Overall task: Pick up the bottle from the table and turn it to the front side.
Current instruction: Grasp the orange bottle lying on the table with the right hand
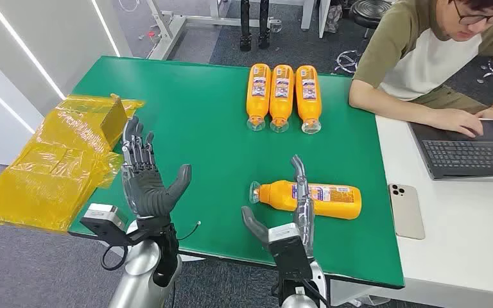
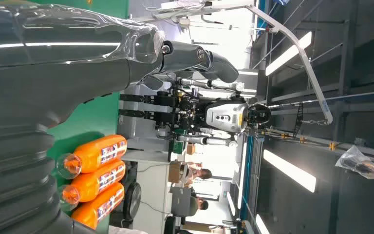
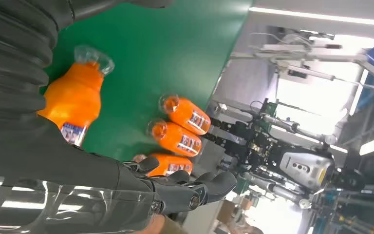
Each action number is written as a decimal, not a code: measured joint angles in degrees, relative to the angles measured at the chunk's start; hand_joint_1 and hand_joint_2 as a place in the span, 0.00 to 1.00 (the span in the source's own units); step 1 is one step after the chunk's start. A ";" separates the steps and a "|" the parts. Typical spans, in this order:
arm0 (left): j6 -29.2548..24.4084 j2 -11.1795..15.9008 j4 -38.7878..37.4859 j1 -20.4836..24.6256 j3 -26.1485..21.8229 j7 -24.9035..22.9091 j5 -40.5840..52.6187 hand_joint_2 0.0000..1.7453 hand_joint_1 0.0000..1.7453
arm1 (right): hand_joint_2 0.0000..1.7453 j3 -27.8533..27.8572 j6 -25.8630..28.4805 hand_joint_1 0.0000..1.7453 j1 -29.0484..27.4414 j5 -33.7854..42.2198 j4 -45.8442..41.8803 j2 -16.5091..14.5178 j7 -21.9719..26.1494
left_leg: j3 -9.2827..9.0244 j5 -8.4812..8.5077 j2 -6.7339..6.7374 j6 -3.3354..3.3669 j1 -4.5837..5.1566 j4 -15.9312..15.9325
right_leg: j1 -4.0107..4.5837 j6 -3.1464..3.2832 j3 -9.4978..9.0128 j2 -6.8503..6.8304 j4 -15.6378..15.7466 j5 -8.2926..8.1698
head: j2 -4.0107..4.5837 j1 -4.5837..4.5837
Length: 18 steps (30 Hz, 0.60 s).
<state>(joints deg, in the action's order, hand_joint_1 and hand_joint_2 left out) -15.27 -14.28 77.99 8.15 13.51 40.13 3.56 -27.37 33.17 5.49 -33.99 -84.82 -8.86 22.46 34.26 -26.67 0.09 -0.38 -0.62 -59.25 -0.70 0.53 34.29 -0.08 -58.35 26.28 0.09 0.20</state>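
Near edge, right of centre: right hand (image 1: 293,212), open and holding nothing, thumb spread to the left, fingers extended forward and reaching over the middle of the bottle (image 1: 311,198). Bottle lying flat on the green table (image 1: 218,122) directly under and just beyond those fingers, long axis running left to right, clear cap end to the left, base to the right, label partly upward. Near left: left hand (image 1: 146,176), also open and empty, palm up, well apart from the bottle; the right hand judged the nearer and better placed for the grasp. Far side: three matching bottles (image 1: 282,96) in a row, caps toward the near side. Far right: a person (image 1: 436,58) at a laptop (image 1: 472,151).
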 joint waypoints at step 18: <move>2.48 0.26 0.98 -1.16 0.62 0.00 -1.41 1.00 0.00 | 1.00 3.21 -28.13 0.00 13.02 -26.60 10.66 13.21 -15.16 | 0.06 0.07 -0.03 0.11 0.03 -0.09 | -0.02 -0.12 -0.05 -0.04 0.03 -0.13 | 0.00 -0.01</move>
<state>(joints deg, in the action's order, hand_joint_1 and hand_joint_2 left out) -12.79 -14.03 78.97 6.99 14.13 40.13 2.15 -24.16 5.04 18.51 -60.59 -74.16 4.35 7.29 34.32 -26.59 0.06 -0.27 -0.59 -59.34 -0.72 0.41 34.25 -0.11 -58.33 26.15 0.09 0.19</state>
